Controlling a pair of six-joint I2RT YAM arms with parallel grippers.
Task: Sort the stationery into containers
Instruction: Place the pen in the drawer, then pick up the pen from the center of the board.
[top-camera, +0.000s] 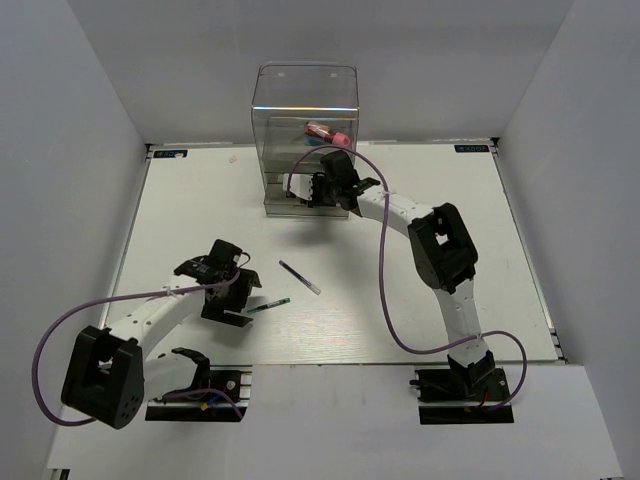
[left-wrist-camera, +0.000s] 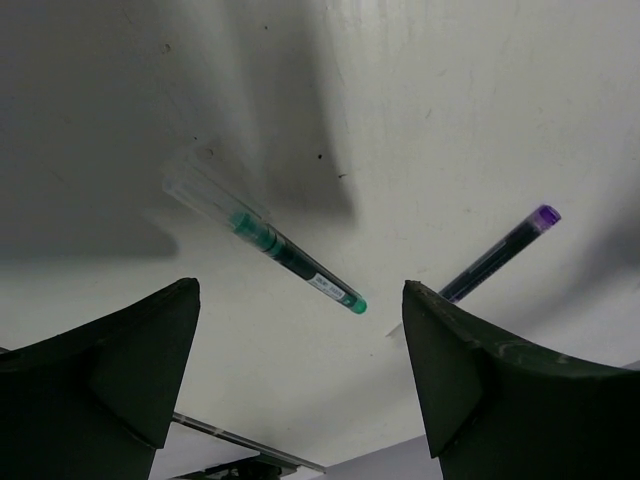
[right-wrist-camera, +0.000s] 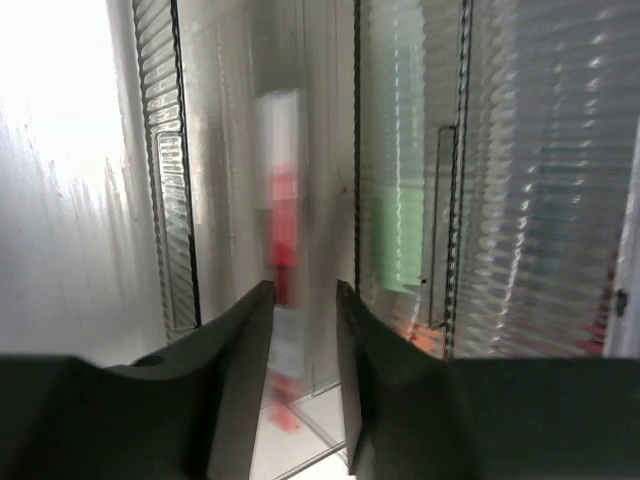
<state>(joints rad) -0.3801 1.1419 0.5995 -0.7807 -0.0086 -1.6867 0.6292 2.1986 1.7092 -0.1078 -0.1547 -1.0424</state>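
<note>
The clear drawer cabinet (top-camera: 305, 110) stands at the back of the table, with a red pink-capped tube (top-camera: 328, 132) inside it. My right gripper (top-camera: 318, 192) is at the cabinet's front, its jaws (right-wrist-camera: 303, 290) a narrow gap apart. A blurred red pen (right-wrist-camera: 283, 230) shows just beyond them, inside a clear drawer (right-wrist-camera: 170, 200). Green (right-wrist-camera: 395, 225) and orange (right-wrist-camera: 420, 335) markers show through the ribbed drawer fronts. My left gripper (top-camera: 232, 298) hovers open (left-wrist-camera: 298, 295) over a green pen (left-wrist-camera: 290, 255) lying flat. A dark purple-capped pen (left-wrist-camera: 500, 255) lies to its right.
The green pen (top-camera: 268, 305) and the dark pen (top-camera: 300, 277) lie mid-table, between the two arms. The white table's near edge (left-wrist-camera: 240, 438) lies just behind my left fingers. Grey walls close in the sides.
</note>
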